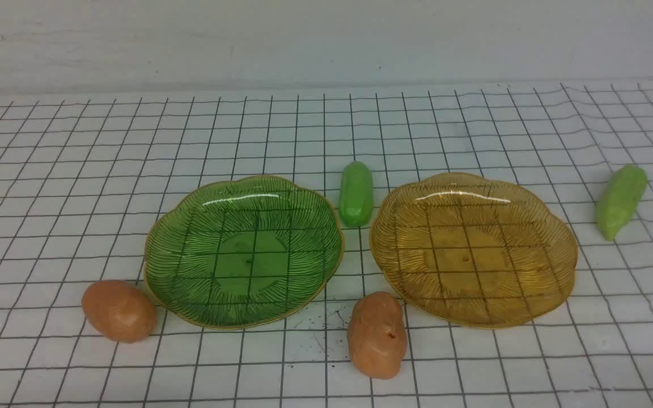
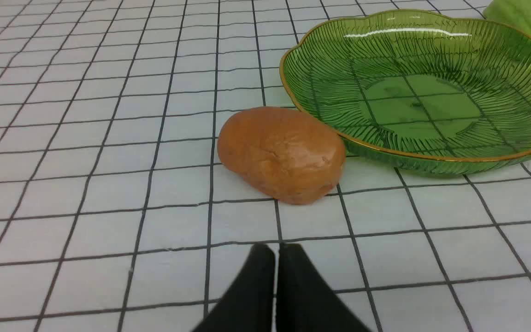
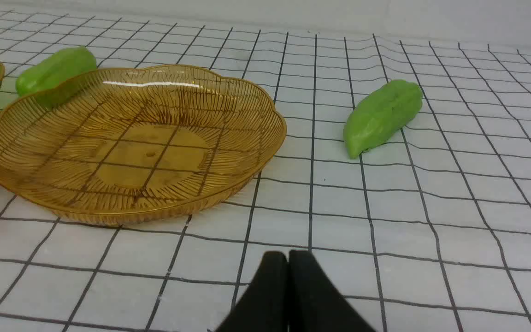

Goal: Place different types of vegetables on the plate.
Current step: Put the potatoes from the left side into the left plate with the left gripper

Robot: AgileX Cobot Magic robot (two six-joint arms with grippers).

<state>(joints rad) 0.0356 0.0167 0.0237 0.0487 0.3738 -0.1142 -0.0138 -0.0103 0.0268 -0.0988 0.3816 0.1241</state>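
Gridded tablecloth [image 1: 77,141], with potatoes [image 1: 119,310] and gourds [image 1: 355,194] flanking the bare green plate [image 1: 159,232] and amber plate [image 1: 563,238], presumably for easy reach; left gripper [image 2: 277,250] and right gripper [image 3: 288,256] clenched, empty.

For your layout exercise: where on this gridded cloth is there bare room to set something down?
Free: the far cloth behind the green plate and amber plate; the left side beyond the left potato; the near right corner, in front of the amber plate. Crowded: the gap between the plates, holding the blunt gourd and middle potato.

Two black tapered fingers on left gripper [image 2: 275,249], seemingly matte plastic, right gripper [image 3: 287,256] alike
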